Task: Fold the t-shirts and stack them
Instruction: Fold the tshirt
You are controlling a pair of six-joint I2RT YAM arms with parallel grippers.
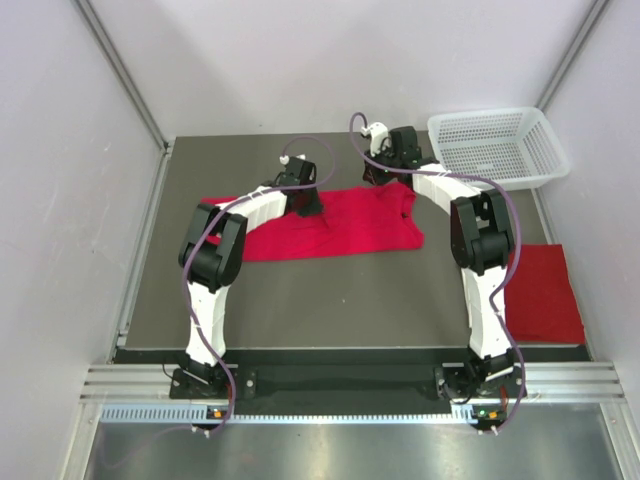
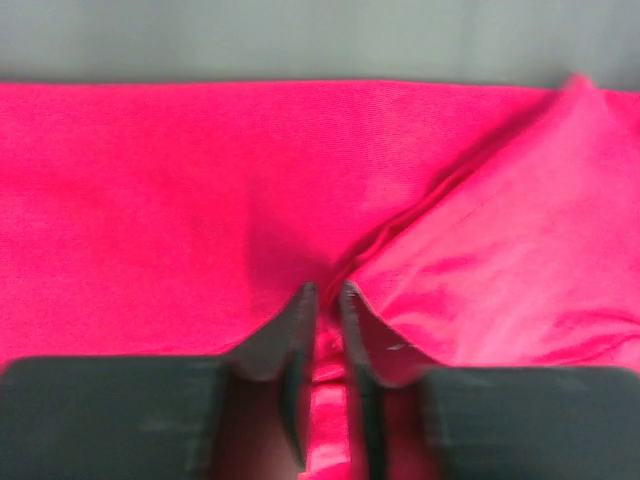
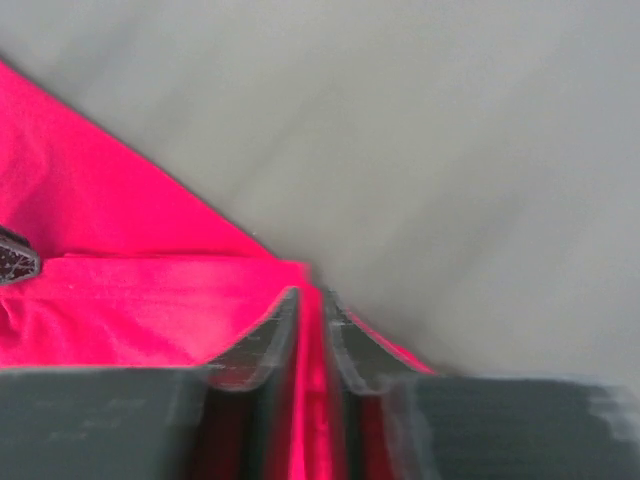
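One folded shirt [image 1: 545, 290] lies before the basket [image 1: 500, 150]. Left of it, your left tool [image 2: 325, 292] and right tool [image 3: 311, 296] pinch the second shirt [image 1: 340, 225], unfinished.

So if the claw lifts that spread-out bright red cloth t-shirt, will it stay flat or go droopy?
Probably droopy: the bright red cloth t-shirt wrinkles into soft folds by the left claw. It is likely light, since it's thin enough to fit the claw's narrow gap. It shouldn't roll, as it lies flat.
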